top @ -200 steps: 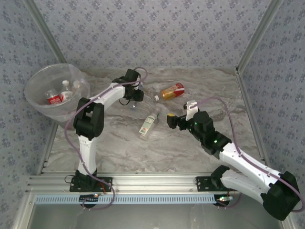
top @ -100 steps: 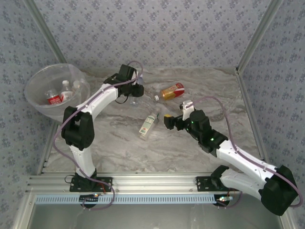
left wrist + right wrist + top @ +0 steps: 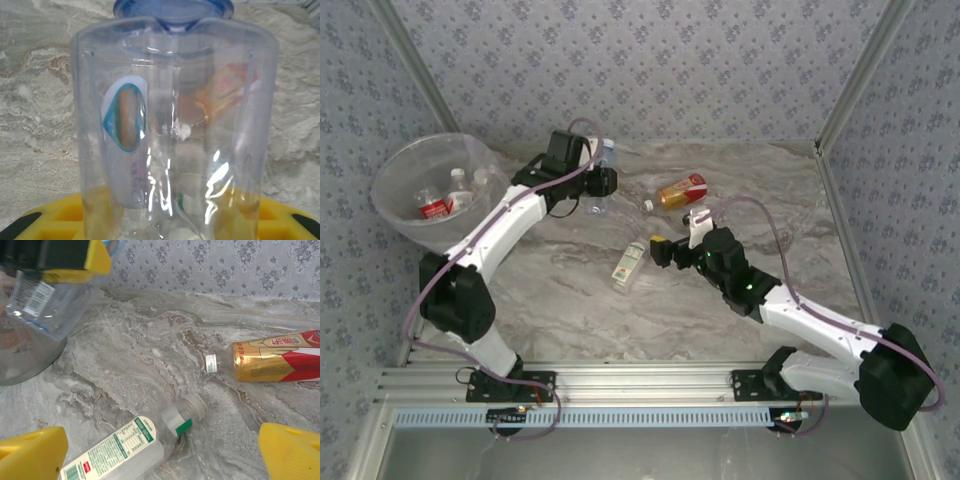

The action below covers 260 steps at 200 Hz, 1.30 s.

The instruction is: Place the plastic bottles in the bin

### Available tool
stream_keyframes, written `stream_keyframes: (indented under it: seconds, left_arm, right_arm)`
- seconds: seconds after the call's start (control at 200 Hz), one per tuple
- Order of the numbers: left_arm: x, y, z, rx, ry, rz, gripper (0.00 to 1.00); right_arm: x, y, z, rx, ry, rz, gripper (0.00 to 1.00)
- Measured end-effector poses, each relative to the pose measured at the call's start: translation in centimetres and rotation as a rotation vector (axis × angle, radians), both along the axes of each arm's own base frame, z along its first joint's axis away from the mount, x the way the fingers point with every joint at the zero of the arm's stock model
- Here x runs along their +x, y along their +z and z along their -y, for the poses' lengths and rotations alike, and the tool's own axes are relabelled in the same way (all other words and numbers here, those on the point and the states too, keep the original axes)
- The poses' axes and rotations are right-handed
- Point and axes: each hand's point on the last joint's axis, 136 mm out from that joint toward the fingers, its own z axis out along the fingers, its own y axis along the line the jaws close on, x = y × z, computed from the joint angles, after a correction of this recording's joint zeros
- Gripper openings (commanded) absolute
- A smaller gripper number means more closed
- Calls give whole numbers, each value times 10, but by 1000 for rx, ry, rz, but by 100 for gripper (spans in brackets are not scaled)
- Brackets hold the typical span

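Observation:
My left gripper (image 3: 599, 184) is shut on a clear bluish plastic bottle (image 3: 605, 160) with a blue cap (image 3: 172, 7), held above the table right of the bin (image 3: 395, 175). The bottle (image 3: 172, 130) stands between the yellow fingers (image 3: 65, 217). The round translucent bin holds a red-labelled bottle (image 3: 434, 207) and others. An amber bottle (image 3: 682, 190) with a red label lies at the back centre. A white-green labelled bottle (image 3: 632, 262) lies mid-table. My right gripper (image 3: 656, 250) hangs open just right of it, with nothing between its fingertips (image 3: 32, 452).
The amber bottle (image 3: 277, 362) lies right of the white-green one, cap toward it. Patterned walls with metal posts (image 3: 850, 90) close the table on three sides. Bare marble (image 3: 570, 300) lies in front of the bottles. A metal rail (image 3: 640, 385) runs along the near edge.
My left arm has risen, carrying the bluish bottle. My right gripper has moved left, closer to the white-green bottle, staying open.

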Motion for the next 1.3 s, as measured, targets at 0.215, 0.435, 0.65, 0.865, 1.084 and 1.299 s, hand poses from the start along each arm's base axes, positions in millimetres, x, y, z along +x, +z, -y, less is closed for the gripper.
stream_keyframes:
  seconds: [0.215,0.435,0.65,0.865,1.084,1.299]
  left_arm:
    - [-16,53,-12,-85,-1,95,44]
    - [-33,97,-27,-115,17,198,44]
    - [-40,130,-50,-60,81,291,44]
    - [-29,161,-94,25,232,381,44]
    - [-22,192,-137,78,348,459,44]
    - [-15,203,-188,177,437,503,44]
  right_arm:
    - [7,9,-5,28,-26,18,100]
    - [14,16,-3,48,-66,33,100]
    - [18,13,-3,50,-87,33,100]
    - [26,18,-10,55,-88,39,100]
    - [32,21,-16,57,-87,40,100]
    - [34,25,-20,60,-82,41,100]
